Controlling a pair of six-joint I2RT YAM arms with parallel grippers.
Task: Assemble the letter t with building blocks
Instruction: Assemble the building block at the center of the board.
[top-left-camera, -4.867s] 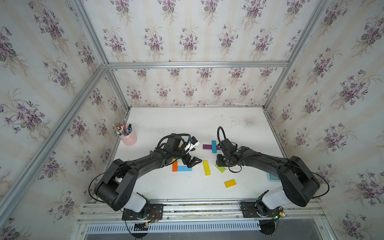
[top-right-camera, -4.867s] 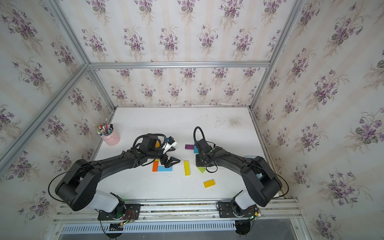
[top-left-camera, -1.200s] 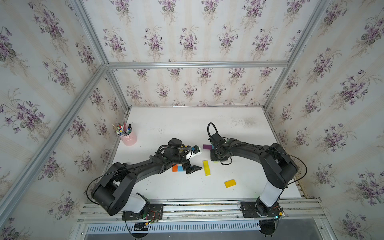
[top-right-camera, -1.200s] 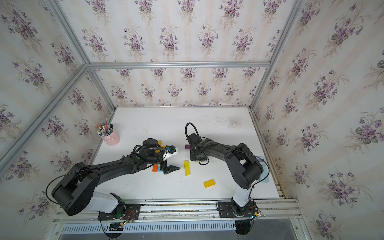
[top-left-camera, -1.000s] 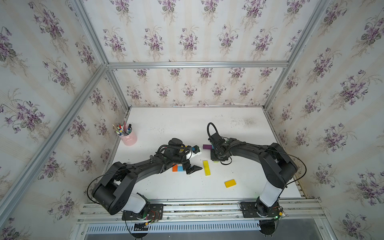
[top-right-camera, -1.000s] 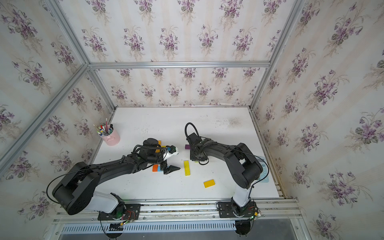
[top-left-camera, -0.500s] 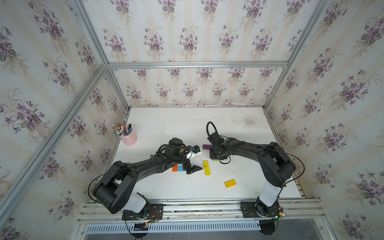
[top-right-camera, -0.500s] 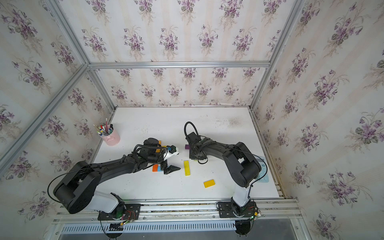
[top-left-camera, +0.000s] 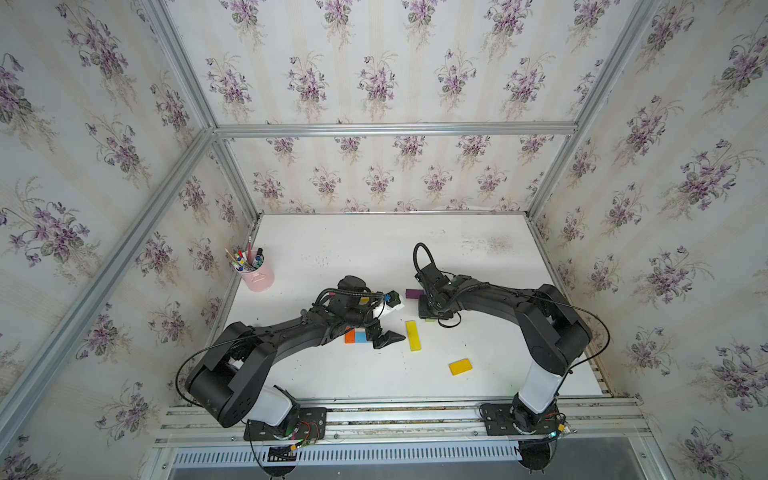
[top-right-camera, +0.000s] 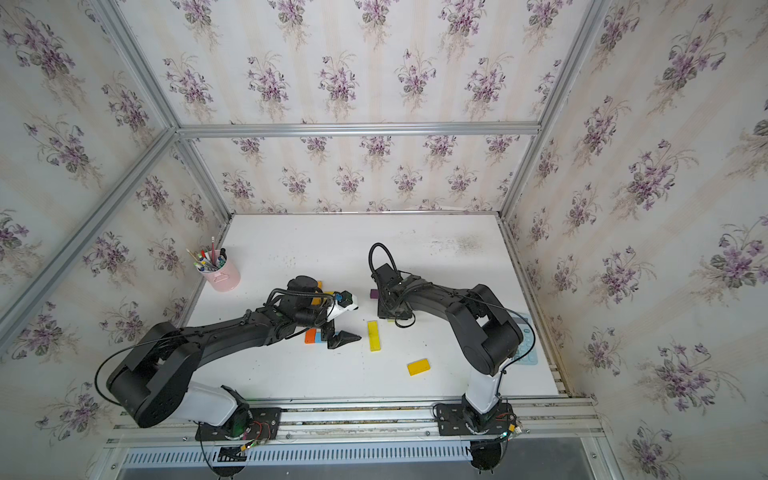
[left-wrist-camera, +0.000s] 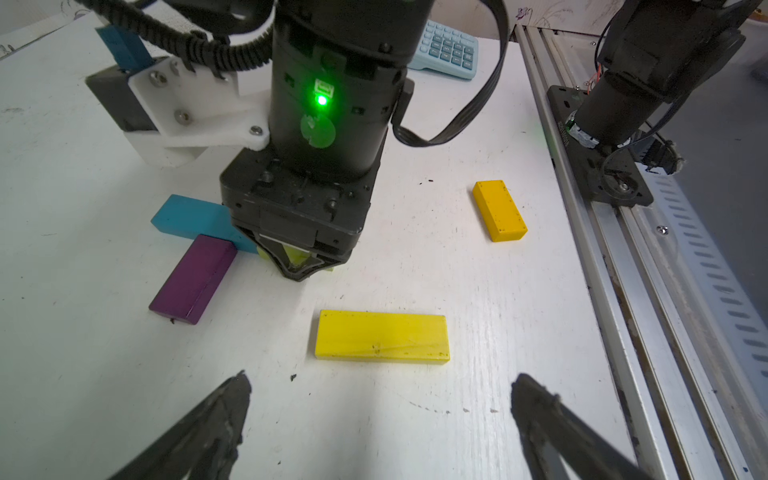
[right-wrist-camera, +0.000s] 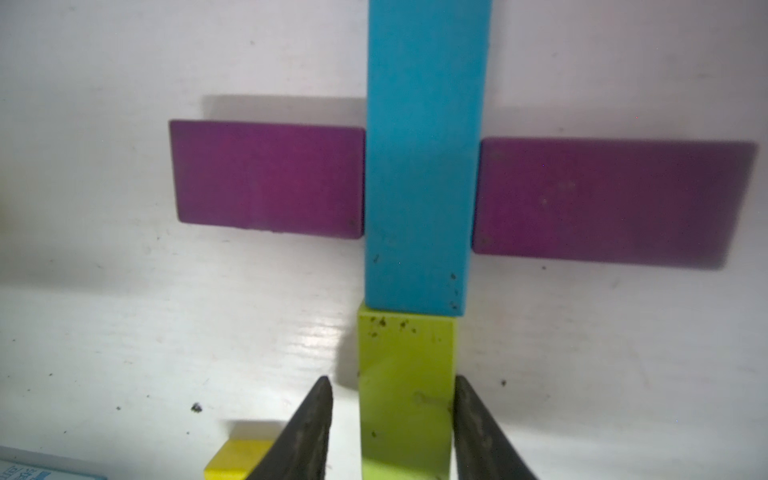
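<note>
My right gripper (right-wrist-camera: 392, 380) straddles lime block (right-wrist-camera: 405, 345), jaws parted just wider than it, gap showing on one side. Lime block lies flat on table, butted end-on to teal stem (right-wrist-camera: 424, 166), purple crossbar pieces (right-wrist-camera: 270, 178) flanking stem. Foot likely next: long yellow block (left-wrist-camera: 382, 338) sits just ahead of my left gripper (left-wrist-camera: 382, 380), which is spread wide and empty. Block's long axis runs finger to finger. Left gripper is nearer.

both top views look down from high up on your whole white table (top-left-camera: 353, 257). your left wrist view sits low, facing the long yellow block (left-wrist-camera: 382, 340) they also show. your right wrist view hugs the lime block (right-wrist-camera: 405, 374).
</note>
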